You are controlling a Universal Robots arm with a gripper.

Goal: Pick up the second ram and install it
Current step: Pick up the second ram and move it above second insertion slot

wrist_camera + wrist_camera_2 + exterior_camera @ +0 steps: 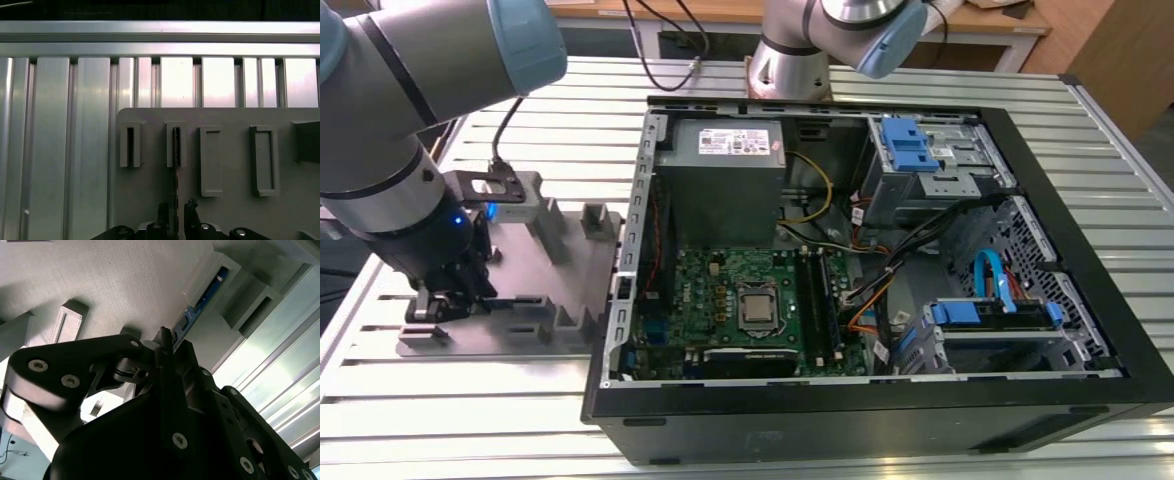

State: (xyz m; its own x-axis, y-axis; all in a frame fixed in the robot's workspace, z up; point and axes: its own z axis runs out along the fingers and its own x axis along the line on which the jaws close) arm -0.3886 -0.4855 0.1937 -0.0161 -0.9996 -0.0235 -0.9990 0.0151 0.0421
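The second ram (176,165) shows edge-on in the first wrist view as a thin dark strip. Its far end sits in a narrow slotted post of the matte grey fixture plate (150,185), and its near end runs between the black fingers (190,206) of the pincer (176,212). In the second wrist view a short bluish-green stretch of the board (192,315) shows just beyond the fingertips, with the rest hidden behind the linkage. The pincer (167,342) is still closing on the stick, and has not yet clamped it. In the exterior view the arm points straight down, with the pincer (434,305) low over the fixture (520,330) on the ribbed aluminium table (454,420).
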